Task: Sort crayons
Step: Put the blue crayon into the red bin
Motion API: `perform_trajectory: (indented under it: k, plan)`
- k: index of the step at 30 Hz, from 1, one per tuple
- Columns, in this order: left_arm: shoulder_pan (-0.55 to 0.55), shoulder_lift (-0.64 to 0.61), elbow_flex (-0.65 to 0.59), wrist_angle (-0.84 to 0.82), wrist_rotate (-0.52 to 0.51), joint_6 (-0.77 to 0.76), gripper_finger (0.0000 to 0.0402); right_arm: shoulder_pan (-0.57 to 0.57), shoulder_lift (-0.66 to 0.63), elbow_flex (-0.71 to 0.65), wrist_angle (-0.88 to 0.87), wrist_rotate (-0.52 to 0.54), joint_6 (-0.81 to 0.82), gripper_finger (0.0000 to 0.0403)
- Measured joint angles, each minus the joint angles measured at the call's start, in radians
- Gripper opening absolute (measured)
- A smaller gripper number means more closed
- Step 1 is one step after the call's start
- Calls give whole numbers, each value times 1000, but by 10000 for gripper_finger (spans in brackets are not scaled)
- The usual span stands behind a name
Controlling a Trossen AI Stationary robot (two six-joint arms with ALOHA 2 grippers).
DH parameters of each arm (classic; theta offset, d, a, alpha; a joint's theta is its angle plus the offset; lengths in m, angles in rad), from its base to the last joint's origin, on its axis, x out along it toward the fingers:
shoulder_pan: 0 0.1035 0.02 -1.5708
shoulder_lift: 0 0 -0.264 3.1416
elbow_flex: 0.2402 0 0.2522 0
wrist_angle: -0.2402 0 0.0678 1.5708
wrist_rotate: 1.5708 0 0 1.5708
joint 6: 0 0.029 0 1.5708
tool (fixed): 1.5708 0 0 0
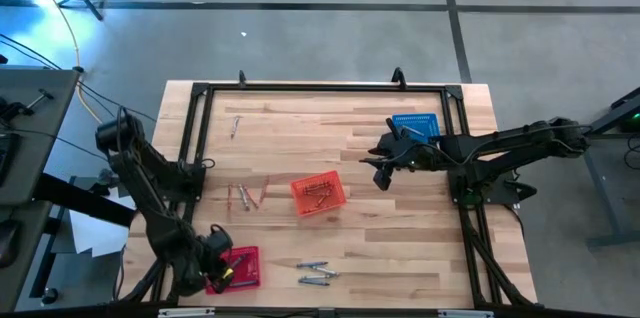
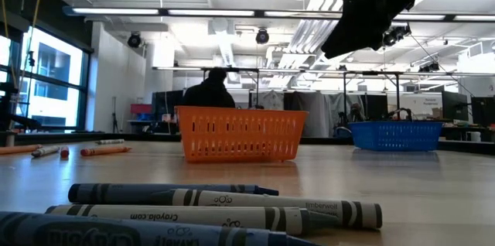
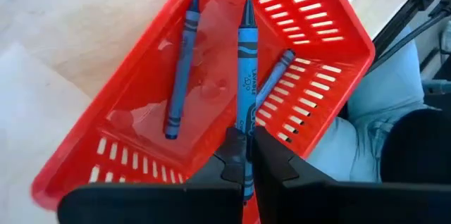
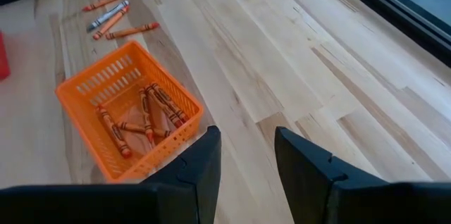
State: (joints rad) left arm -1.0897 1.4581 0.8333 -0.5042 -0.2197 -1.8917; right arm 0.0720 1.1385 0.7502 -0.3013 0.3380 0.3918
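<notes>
My left gripper is at the table's near left corner, over a red basket, and is shut on a blue crayon. Two more blue crayons lie on that basket's floor. My right gripper hangs open over bare wood, between the orange basket and the blue basket. The orange basket holds several orange crayons. Loose crayons lie flat on the table left of the orange basket, farther back, and near the front edge. My left gripper pinches the blue crayon by its blunt back end between its two fingers. The fingers slant steeply down over the red basket and the crayon runs on along them, its pointed tip ahead. Whether the tip touches the basket I cannot tell.
A black frame runs round the table's edges. Bare wood lies between the baskets and along the far side. In the low view the near crayons fill the foreground, and a person sits in the room behind the orange basket.
</notes>
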Motion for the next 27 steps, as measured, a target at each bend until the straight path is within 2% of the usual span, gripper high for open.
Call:
perform_trajectory:
  k: [14, 27]
  plan:
    - [0, 26, 0, 26, 1, -27, 26, 0, 0, 0, -1, 0, 18, 129]
    - [5, 26, 0, -8, -8, -34, 28, 0, 0, 0, -1, 39, 18, 129]
